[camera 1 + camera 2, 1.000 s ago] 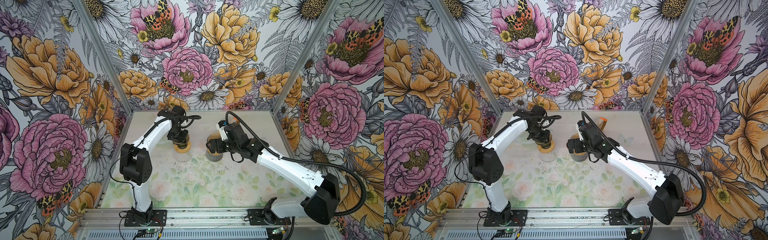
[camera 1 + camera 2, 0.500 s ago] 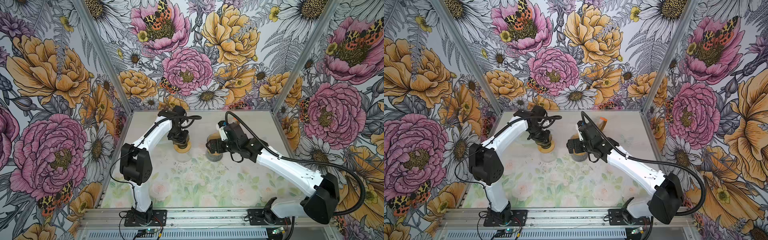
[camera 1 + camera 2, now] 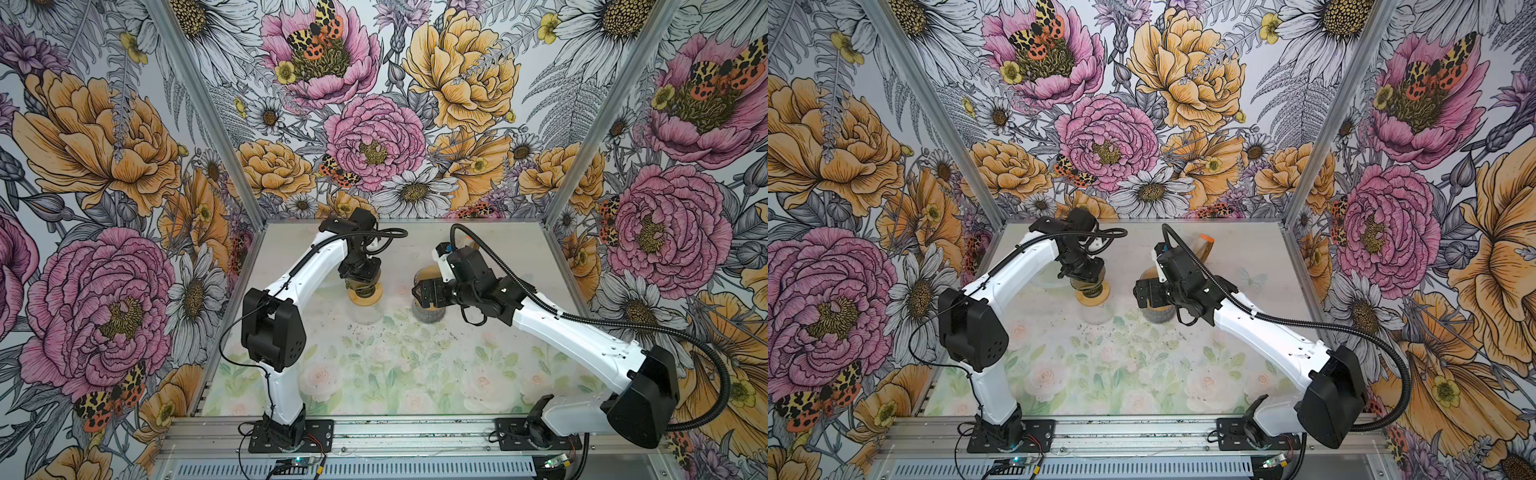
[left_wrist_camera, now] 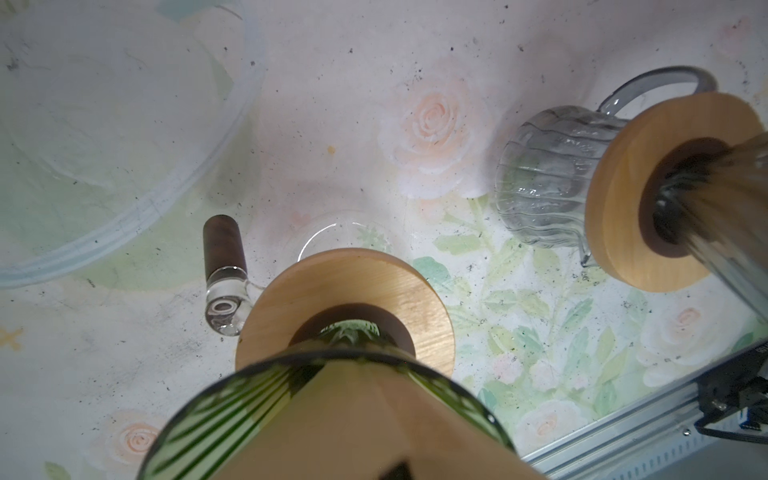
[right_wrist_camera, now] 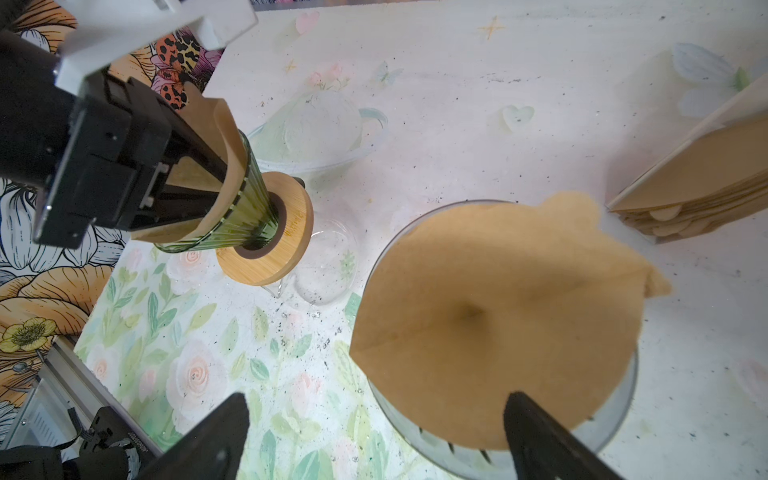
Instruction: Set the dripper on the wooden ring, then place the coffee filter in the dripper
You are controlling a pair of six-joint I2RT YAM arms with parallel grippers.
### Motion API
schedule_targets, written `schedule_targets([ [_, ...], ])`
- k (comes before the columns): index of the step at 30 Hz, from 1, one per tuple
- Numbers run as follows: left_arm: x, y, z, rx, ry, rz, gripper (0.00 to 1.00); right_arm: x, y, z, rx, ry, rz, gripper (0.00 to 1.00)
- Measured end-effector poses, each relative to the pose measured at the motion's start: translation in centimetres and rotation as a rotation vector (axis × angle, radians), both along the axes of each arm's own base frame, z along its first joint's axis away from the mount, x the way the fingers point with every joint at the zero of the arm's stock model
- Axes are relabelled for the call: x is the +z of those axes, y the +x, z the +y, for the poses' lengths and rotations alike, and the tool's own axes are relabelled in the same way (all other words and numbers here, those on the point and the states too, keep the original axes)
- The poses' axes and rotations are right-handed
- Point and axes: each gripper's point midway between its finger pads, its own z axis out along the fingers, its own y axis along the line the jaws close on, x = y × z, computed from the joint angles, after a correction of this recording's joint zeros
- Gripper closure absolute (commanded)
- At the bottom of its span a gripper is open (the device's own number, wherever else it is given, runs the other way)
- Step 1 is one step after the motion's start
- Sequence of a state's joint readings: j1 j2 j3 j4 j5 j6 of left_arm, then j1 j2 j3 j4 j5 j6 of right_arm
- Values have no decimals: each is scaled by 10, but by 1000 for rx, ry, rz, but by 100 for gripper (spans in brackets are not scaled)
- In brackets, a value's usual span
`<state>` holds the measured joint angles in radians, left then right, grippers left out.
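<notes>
A green ribbed glass dripper [image 5: 245, 208] with a wooden collar [image 4: 345, 282] sits on a clear carafe [image 5: 328, 257]. A brown coffee filter [image 4: 353, 415] stands in it. My left gripper [image 3: 360, 286] reaches down into that filter from above. Its fingers [image 5: 195, 162] are drawn together and shut, with the tips hidden by the paper. A second brown filter [image 5: 498, 311] lies spread in a grey dripper [image 5: 615, 424] on a grey ribbed carafe [image 4: 536, 178]. My right gripper [image 5: 376, 399] hovers open over its near edge, holding nothing.
A clear holder with a stack of brown filters [image 5: 698, 174] stands at the back right. A clear plastic bowl [image 4: 124, 145] sits behind the green dripper. Dark coffee specks dot the floral mat [image 3: 395, 374]. Metal frame posts and patterned walls close in three sides.
The left gripper's fingers have closed together inside the filter in the green dripper. Both arms stay almost where they were, and the right gripper is still open.
</notes>
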<state>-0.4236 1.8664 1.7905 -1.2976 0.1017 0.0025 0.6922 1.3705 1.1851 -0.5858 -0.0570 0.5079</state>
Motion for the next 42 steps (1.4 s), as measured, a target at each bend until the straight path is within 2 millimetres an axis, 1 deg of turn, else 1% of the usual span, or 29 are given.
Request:
schedule_targets([
  [3,2,0,2,6,10,-5,97,0,0,0,0,0,0,2],
  [7,14,-2,6,10,13,-34,98,0,0,0,0,0,0,2],
  [11,32,-4,8,13,1,-77,93,0,0,0,0,0,0,2],
  [14,38,-4,9,14,-4,-91,91,0,0,0,0,1,1,2],
  [16,38,-5,9,14,0,-89,89,0,0,0,0,1,1,2],
  [20,37,-8,9,7,1,-77,78,0,0,0,-1,1,1,2],
  [22,35,-10,7,0,3,-67,76,0,0,0,-2,2,2,2],
  [31,25,-16,1,-17,20,-29,73,0,0,0,-6,4,5,2],
  [35,12,-13,1,-18,37,2,70,0,0,0,-5,4,5,2],
  [38,3,-12,0,-19,48,23,69,-1,0,0,-6,4,6,2],
  [42,2,-12,0,-18,51,27,69,-2,0,0,-6,1,9,2],
])
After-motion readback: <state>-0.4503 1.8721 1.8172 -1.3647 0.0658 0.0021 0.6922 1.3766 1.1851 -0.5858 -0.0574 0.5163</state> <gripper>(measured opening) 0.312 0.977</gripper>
